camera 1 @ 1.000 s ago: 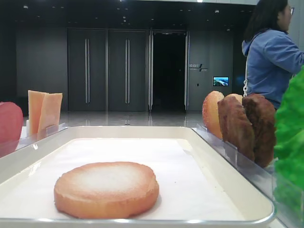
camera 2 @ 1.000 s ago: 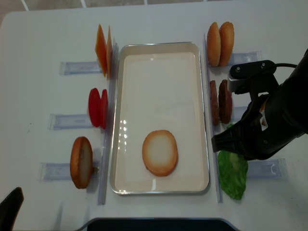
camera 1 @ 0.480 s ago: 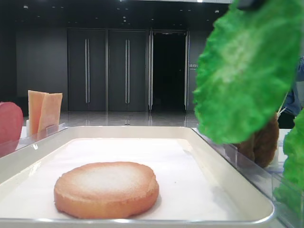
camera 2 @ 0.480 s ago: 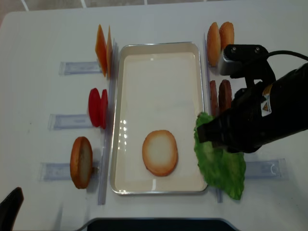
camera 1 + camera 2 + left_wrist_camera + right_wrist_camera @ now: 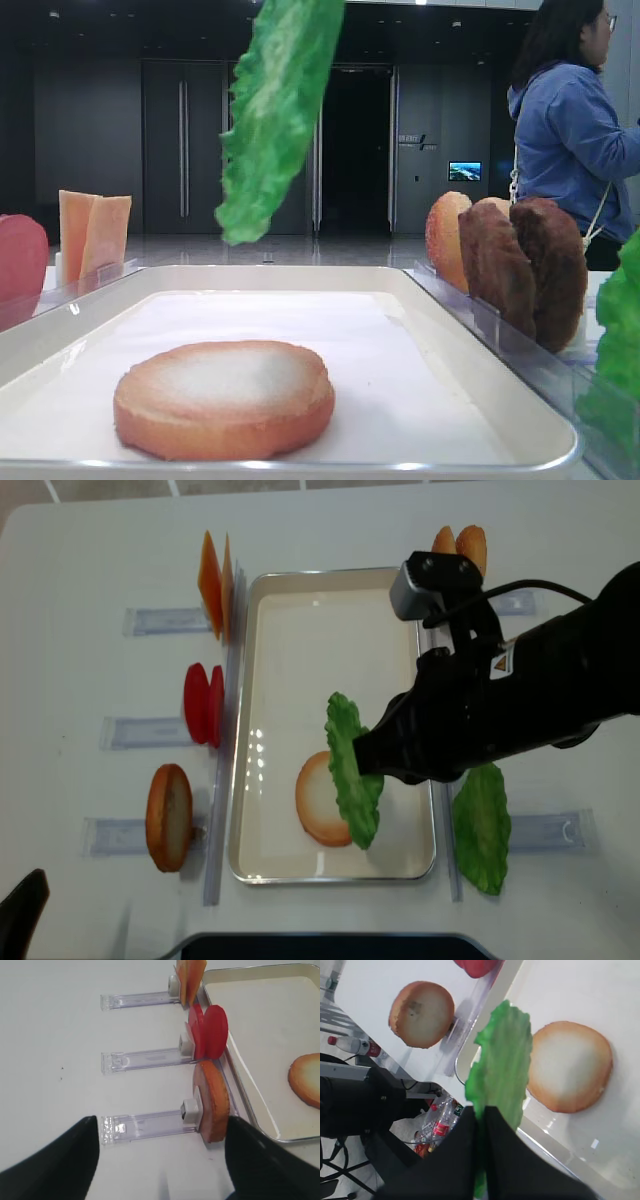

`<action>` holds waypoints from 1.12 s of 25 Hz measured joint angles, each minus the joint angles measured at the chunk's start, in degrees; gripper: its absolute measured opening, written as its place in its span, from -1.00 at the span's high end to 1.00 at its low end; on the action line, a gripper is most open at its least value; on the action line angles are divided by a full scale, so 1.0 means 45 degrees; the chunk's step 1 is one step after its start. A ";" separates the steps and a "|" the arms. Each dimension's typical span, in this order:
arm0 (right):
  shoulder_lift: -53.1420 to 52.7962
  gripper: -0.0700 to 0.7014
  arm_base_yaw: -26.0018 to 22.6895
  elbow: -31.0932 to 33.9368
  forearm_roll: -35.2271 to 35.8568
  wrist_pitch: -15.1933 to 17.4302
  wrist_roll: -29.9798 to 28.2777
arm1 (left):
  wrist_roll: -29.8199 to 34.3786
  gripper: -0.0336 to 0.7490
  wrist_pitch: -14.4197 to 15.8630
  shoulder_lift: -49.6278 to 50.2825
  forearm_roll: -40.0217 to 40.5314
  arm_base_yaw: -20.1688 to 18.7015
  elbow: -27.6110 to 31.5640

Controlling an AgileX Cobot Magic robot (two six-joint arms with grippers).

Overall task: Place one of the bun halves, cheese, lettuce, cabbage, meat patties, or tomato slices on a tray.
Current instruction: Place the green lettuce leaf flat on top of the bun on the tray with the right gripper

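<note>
Lettuce leaf point(image 5: 352, 770) dangling above the white tray point(image 5: 330, 865), over the right edge of the flat bun half point(image 5: 322, 802), pinched at one end by the right gripper point(image 5: 481, 1115); left gripper point(image 5: 160, 1140) spread wide by the racks.

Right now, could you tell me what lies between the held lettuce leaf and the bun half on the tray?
Nothing: in the high exterior view the lettuce leaf hangs from the right gripper above the bun half, with only air between them over the tray.
</note>
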 joint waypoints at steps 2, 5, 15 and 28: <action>0.0391 0.74 0.0000 0.0000 0.0835 -0.0168 -0.1009 | 0.0000 -0.61 0.0000 0.0000 0.0000 0.0000 0.0000; 0.1013 0.74 0.0000 0.0000 0.1964 -0.0329 -0.2282 | 0.0000 -0.61 0.0000 0.0000 0.0000 0.0000 0.0000; 0.3048 0.74 -0.0060 0.0000 0.4610 -0.0650 -0.5225 | 0.0000 -0.61 0.0000 0.0000 0.0000 0.0000 0.0000; 0.4352 0.74 -0.0355 -0.0076 0.6859 -0.0506 -0.7681 | 0.0000 -0.61 0.0000 0.0000 0.0000 0.0000 0.0000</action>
